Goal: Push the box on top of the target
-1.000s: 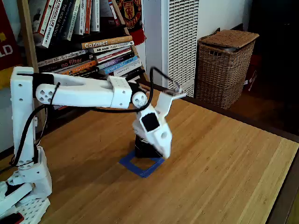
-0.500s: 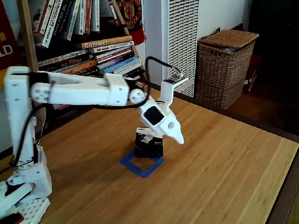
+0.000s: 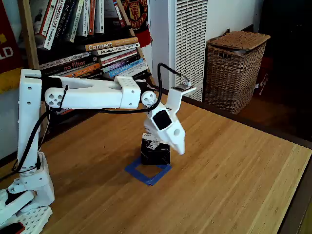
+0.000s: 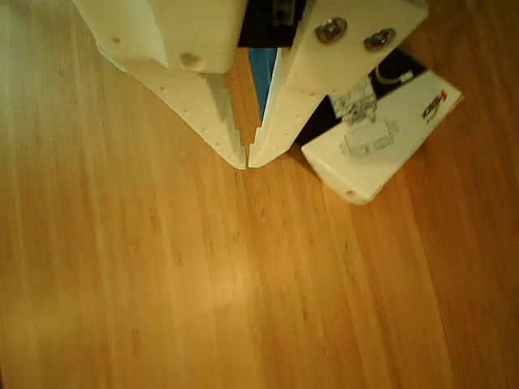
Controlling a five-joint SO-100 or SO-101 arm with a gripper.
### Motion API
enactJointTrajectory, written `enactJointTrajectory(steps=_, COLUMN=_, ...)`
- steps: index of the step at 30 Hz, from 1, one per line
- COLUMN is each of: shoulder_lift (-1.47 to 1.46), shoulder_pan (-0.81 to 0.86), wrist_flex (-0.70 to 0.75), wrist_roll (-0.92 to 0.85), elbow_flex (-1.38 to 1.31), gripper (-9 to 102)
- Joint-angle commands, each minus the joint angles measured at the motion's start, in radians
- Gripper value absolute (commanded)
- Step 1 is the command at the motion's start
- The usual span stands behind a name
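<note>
In the fixed view the box, a small black cube with a white printed top, stands on the far part of the target, a blue tape square on the wood. My white gripper hangs just right of the box, slightly above the table, pointing down and shut. The other view shows the gripper from above with fingertips touching and nothing between them. There the box lies to its right, and a strip of the target shows through the gap higher up.
A wicker basket stands at the back right beyond the table. A bookshelf and a white heater line the back. The arm's base sits at the left. The table's edge runs along the right.
The gripper, which was low in front of the box a second ago, swung up and right off it, then dropped back slightly towards the box. The box has stayed put.
</note>
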Motion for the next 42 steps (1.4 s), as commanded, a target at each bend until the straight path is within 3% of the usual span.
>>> enactJointTrajectory(steps=1, shoulder_lift=0.023, shoulder_pan=-0.008, wrist_flex=0.06, wrist_roll=-0.017, elbow_flex=-0.04, gripper=0)
enactJointTrajectory(steps=10, shoulder_lift=0.041, shoulder_pan=-0.005, wrist_flex=0.101, wrist_roll=-0.075, elbow_flex=-0.034, gripper=0)
enactJointTrajectory(steps=22, shoulder_lift=0.084, shoulder_pan=-0.003, wrist_flex=0.265, wrist_roll=-0.135, elbow_flex=-0.037, gripper=0)
enactJointTrajectory(steps=33, shoulder_lift=0.16, shoulder_pan=0.028, wrist_flex=0.095, wrist_roll=-0.081, elbow_flex=-0.091, gripper=0)
enactJointTrajectory(steps=42, shoulder_lift=0.066, shoulder_pan=-0.106, wrist_flex=0.032, wrist_roll=0.183, elbow_flex=-0.198, gripper=0)
